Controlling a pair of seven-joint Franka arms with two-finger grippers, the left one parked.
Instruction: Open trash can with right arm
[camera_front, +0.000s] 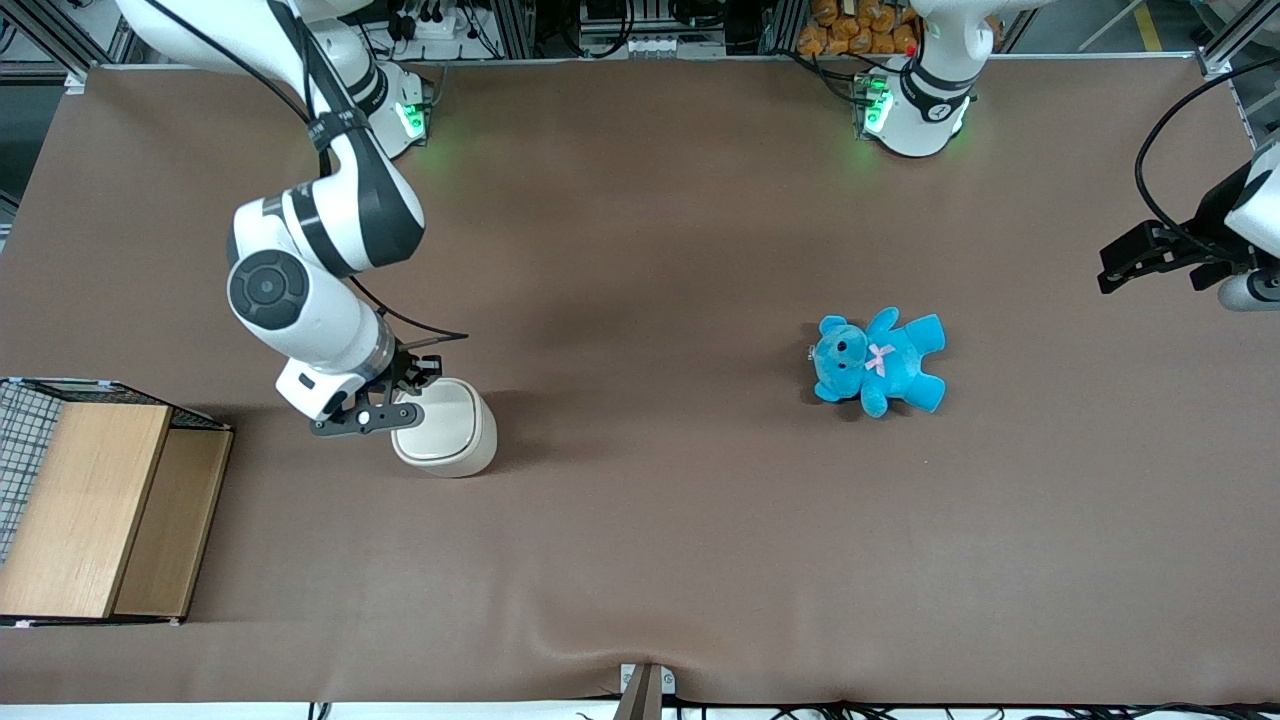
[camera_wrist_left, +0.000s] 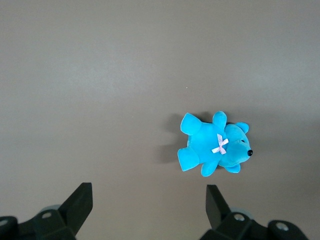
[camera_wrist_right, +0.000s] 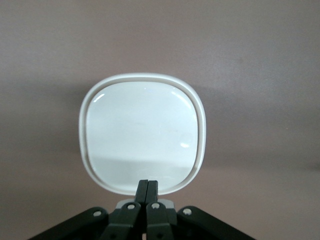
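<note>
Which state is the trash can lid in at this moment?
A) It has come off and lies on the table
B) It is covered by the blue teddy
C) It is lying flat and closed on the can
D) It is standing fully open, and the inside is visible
C: the lid lies flat within the rim of the trash can, with the shut gripper at its edge.

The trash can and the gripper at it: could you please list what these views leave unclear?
- Front view: the gripper covers one edge of the trash can.
- Right wrist view: shut fingertips meet the lid rim; actual contact cannot be told.
- Hinge and inside: hidden under the closed lid.
</note>
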